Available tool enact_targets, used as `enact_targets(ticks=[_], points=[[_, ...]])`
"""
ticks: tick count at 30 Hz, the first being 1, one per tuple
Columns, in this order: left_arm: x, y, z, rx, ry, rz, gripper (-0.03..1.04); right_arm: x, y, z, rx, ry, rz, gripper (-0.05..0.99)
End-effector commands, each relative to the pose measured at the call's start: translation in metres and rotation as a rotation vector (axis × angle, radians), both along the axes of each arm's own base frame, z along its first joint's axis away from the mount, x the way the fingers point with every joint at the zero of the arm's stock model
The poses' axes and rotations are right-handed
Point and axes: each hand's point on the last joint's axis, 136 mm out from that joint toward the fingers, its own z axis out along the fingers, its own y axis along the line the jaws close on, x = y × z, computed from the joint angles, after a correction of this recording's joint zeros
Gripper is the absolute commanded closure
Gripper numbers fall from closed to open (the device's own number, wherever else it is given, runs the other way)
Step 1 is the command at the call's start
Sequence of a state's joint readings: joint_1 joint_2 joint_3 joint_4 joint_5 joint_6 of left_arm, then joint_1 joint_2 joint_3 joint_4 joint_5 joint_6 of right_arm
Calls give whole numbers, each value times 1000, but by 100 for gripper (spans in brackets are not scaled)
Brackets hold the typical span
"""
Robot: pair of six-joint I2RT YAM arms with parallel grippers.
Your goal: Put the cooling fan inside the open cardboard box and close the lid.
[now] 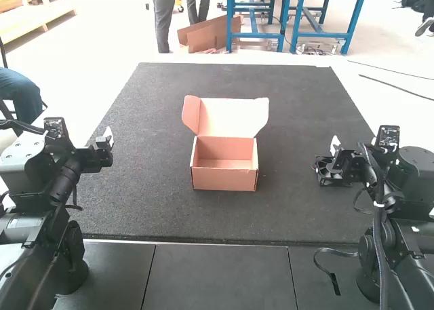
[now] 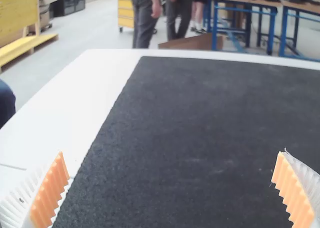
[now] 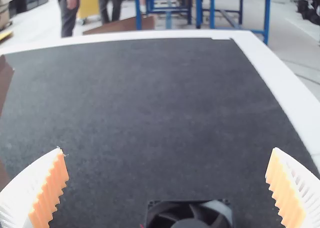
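The cardboard box (image 1: 224, 166) stands in the middle of the black mat (image 1: 156, 106) with its opening facing up. Its lid (image 1: 230, 115) is raised at the far side, and one small side flap stands up at the lid's left end. The cooling fan (image 1: 326, 169) is black and lies on the mat, well apart from the box, to the right of it and near the right edge of the mat. The right gripper (image 1: 337, 155) is near the fan, well up over the mat. In the right wrist view its white ribbed fingers (image 3: 45, 190) with the orange pads are spread wide; the fan shows between them, at the bottom of the view, and touches neither pad. The left gripper (image 1: 105, 142) hangs over the left edge of the mat, also well apart from the box. Its fingers (image 2: 296, 190) are spread wide too, with bare mat between them.
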State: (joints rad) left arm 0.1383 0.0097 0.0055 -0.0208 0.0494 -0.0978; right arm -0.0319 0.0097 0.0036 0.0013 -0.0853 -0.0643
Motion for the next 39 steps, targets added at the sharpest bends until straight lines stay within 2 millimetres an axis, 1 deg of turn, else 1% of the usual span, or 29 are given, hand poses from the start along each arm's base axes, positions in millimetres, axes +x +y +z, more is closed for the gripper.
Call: enact_targets(ticks=[1,19,22,23,24,25,27,28,32,36,39], points=[[0,2,1,8,-12,11,5,0,1,-1,-7,0,2,2],[0,1,1,-3,-13,3,4,0,0,-1,9,-1,-1,2],[0,0,5,0,-27,2,4,1,-3,8,42,-33,-21,2],[0,1,9,6,-46,3,4,1,-5,11,42,-49,-35,2],[-1,1,16,11,-72,8,4,1,-7,20,46,-83,-42,2],[-1,2,22,16,-97,11,4,1,-8,32,54,-135,-49,2],[-3,2,39,27,-164,13,4,0,-9,37,54,-153,-54,2],[-4,1,45,32,-188,10,4,0,-9,44,54,-182,-53,2],[-8,-1,66,40,-249,1,4,-5,-3,71,52,-249,-18,2],[-12,-3,88,46,-278,-5,4,-2,-1,86,52,-241,-6,2],[-7,-3,99,44,-261,-11,4,9,-6,95,53,-185,-29,2]])
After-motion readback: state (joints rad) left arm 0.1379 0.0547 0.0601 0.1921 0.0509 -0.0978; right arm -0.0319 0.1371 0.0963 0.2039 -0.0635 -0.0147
